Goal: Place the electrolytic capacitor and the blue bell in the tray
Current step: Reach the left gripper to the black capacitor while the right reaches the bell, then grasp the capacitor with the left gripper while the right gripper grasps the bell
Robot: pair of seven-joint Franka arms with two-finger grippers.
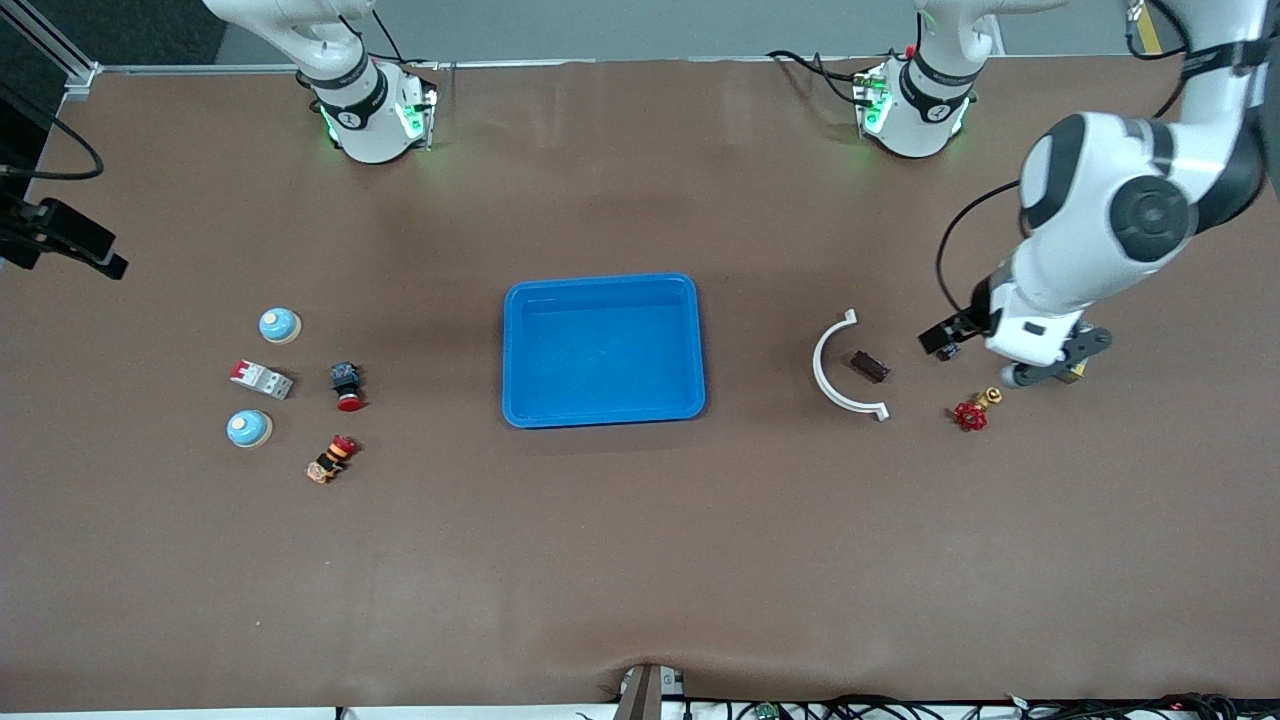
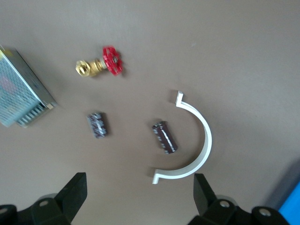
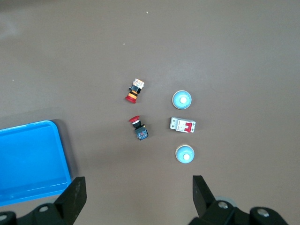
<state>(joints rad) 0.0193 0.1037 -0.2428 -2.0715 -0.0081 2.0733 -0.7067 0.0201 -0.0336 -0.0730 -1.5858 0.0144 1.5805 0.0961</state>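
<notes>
The bright blue tray (image 1: 600, 410) lies empty at the table's middle; its corner shows in the right wrist view (image 3: 28, 164). The dark capacitor (image 1: 870, 366) lies inside the curve of a white clamp (image 1: 838, 385), toward the left arm's end; the left wrist view shows it too (image 2: 164, 137). Two blue bells (image 1: 279, 324) (image 1: 248, 428) sit toward the right arm's end, also in the right wrist view (image 3: 182, 99) (image 3: 185, 154). My left gripper (image 1: 1050, 365) (image 2: 139, 197) hangs open and empty beside the capacitor. My right gripper (image 3: 138, 197) is open and empty, high over the table.
A second dark striped part (image 2: 98, 124), a red-handled brass valve (image 1: 975, 410) and a metal mesh box (image 2: 23, 93) lie near the left gripper. A white breaker (image 1: 262, 379) and two red-capped push buttons (image 1: 346, 385) (image 1: 331, 459) lie by the bells.
</notes>
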